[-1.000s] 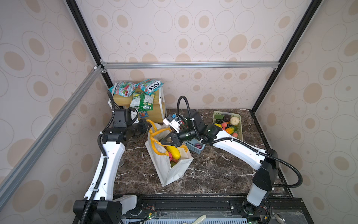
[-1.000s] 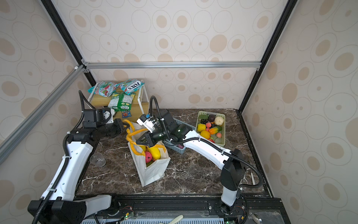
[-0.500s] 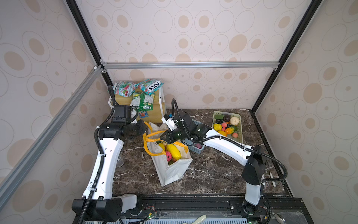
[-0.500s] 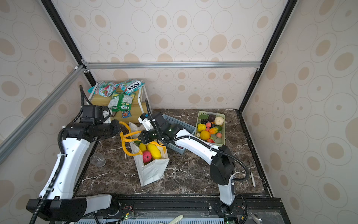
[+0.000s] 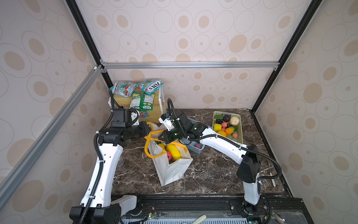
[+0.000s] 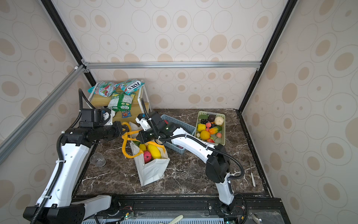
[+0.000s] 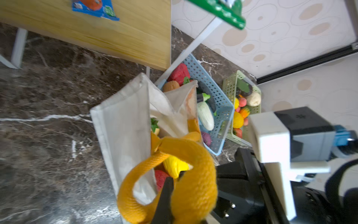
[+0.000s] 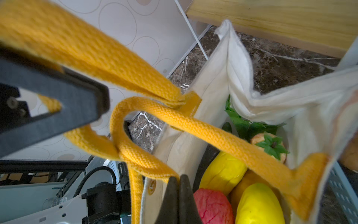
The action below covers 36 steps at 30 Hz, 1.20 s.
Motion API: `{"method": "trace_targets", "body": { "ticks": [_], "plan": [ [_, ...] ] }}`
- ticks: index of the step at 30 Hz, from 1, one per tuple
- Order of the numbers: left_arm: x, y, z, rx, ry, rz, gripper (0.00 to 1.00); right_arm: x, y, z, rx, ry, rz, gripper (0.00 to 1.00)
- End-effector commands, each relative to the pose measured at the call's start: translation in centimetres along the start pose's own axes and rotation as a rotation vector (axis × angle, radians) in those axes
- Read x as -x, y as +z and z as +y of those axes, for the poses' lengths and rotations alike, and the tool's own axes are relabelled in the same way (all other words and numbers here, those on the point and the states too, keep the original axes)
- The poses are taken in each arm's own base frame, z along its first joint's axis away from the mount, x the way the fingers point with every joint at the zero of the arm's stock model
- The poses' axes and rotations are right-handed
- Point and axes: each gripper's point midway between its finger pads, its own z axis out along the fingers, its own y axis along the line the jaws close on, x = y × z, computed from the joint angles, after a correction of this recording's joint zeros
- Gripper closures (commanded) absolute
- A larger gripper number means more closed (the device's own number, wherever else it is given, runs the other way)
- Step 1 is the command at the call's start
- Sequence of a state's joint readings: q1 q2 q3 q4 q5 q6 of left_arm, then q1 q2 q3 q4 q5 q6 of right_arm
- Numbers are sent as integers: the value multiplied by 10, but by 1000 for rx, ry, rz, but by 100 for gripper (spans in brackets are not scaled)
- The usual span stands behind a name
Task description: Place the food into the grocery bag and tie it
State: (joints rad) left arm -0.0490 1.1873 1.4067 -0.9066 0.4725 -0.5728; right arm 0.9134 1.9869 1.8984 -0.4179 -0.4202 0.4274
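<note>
A teal foil packet [image 5: 150, 87] on the wooden shelf [image 5: 124, 98] read "FOXS". The white fabric grocery bag [image 5: 174, 168] stood mid-table, with plastic toy fruits [image 5: 174, 151] inside and the deeper ones hidden. The left gripper [image 5: 148, 129] and right gripper [image 8: 178, 180] each clamped its yellow-orange woven handles [image 8: 213, 133].

Beige wallpaper [image 5: 193, 38] with tan ovals covers every wall. Black frame posts [image 5: 84, 33] rise at 11 and 1 o'clock, joined at 12 by a silver aluminium rail [image 5: 189, 65]. A white-veined dark marble tabletop [image 5: 213, 170] fills the floor, with a wooden shelf [image 5: 121, 99] at 11 o'clock. The light is soft and even.
</note>
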Motion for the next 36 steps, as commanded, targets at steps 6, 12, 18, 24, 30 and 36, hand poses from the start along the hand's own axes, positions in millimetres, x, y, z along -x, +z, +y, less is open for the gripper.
{"method": "trace_targets", "body": {
  "ticks": [6,12,18,24,30,36],
  "plan": [
    [12,3,-26,-162,-115,-74,75,23,-2,49,292,8,-149,100],
    [4,22,-1,-82,-97,-61,48,37,4,35,371,113,-196,100],
    [33,10,-12,-53,-39,-122,15,38,3,25,378,144,-202,100],
    [61,-7,-17,10,-19,-198,16,39,2,15,353,158,-224,100],
    [73,2,-36,-116,-101,-218,23,43,-2,11,349,167,-247,100],
    [87,-2,-82,-320,-135,-211,38,47,-8,3,347,181,-268,100]
  ]
}}
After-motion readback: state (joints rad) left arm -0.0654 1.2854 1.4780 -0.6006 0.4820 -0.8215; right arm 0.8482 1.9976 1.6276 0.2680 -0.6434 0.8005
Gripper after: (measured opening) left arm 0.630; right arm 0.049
